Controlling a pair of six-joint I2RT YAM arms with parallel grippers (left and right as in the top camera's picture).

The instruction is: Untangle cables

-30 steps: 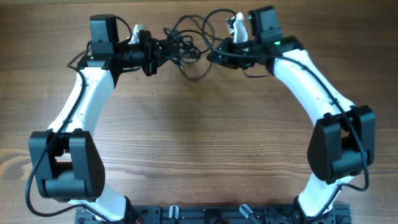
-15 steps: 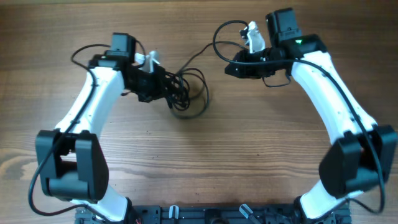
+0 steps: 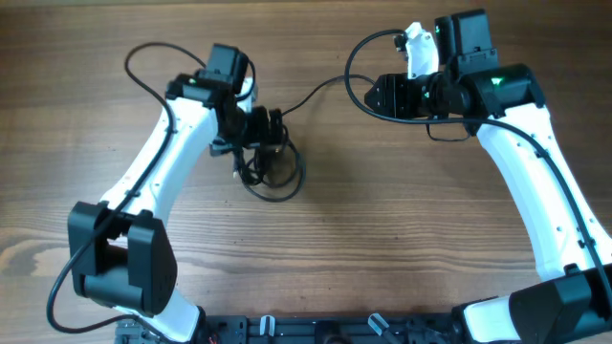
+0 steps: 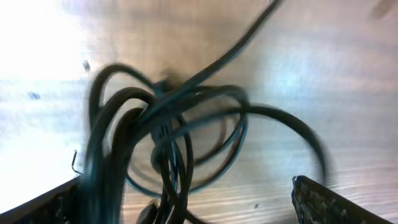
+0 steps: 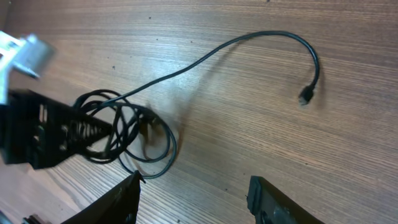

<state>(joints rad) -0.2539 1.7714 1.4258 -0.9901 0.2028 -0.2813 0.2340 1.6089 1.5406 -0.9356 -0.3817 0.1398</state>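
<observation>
The cables (image 3: 271,170) form a black knot of loops on the wooden table, left of centre. One loose strand (image 3: 316,93) runs from it up and right toward my right gripper. My left gripper (image 3: 268,129) stands right over the knot. In the left wrist view its gripper (image 4: 186,208) is wide open, with the blurred cables (image 4: 168,137) between the two fingers. My right gripper (image 5: 193,199) is open and holds nothing. It stands apart from the knot (image 5: 124,134), and the strand's plug end (image 5: 305,96) lies on the wood ahead of it. In the overhead view the right gripper (image 3: 376,96) points left.
A thicker black wire (image 3: 153,57) loops off the left arm at the back left, and another wire (image 3: 359,53) arcs by the right wrist. The arm bases (image 3: 316,330) stand at the front edge.
Both grippers have opened. The arms drew apart: the left came forward with the knot, and the right moved right and let go of the strand.
</observation>
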